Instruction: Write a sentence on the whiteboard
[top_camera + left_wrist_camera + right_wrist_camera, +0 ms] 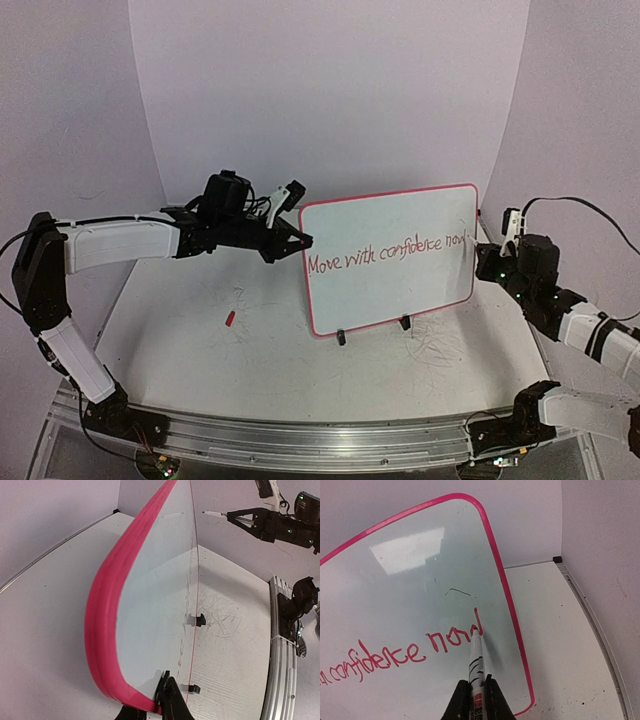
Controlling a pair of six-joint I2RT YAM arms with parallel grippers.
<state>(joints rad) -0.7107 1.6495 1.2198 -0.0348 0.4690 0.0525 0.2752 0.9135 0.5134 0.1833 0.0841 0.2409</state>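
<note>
The whiteboard (pixel 400 215) stands upright on two black clip feet at the table's middle, with a red rim. The sentence (pixel 388 250) in red reads "Move with confidence now". My left gripper (pixel 300 241) is shut on the board's left edge; the left wrist view shows its jaws (pixel 167 686) pinching the red rim (pixel 102 615). My right gripper (pixel 487 262) is shut on a white marker (pixel 478 655). The marker's red tip touches the board (pixel 410 580) at the end of the last word (pixel 451 640), beside a tall red stroke.
A small red marker cap (pixel 229 319) lies on the table left of the board. Grey scribble marks (pixel 440 345) cover the table in front of the board. A metal rail (pixel 320 440) runs along the near edge. Walls enclose the back and sides.
</note>
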